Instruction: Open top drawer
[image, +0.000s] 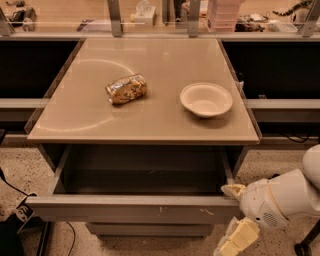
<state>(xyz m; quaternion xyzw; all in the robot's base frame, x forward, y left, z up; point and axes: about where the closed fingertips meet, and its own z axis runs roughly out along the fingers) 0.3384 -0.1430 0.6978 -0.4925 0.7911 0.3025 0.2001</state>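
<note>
The top drawer (135, 209) is a wide grey handleless drawer with pale scratch marks on its front right of centre. It stands pulled well out from under the beige tabletop (145, 107), and its plain grey interior (142, 172) shows nothing in it. My gripper (235, 215), with cream-coloured fingers, is at the right end of the drawer front. One finger (233, 190) rests at the drawer's top right corner and the other (239, 239) hangs below the front. The white arm comes in from the lower right.
A crumpled snack bag (126, 89) and a white bowl (206, 99) sit on the tabletop. A lower drawer front (150, 229) shows beneath the open one. Dark cables and an object (15, 220) lie on the speckled floor at lower left. Dark shelving flanks the table.
</note>
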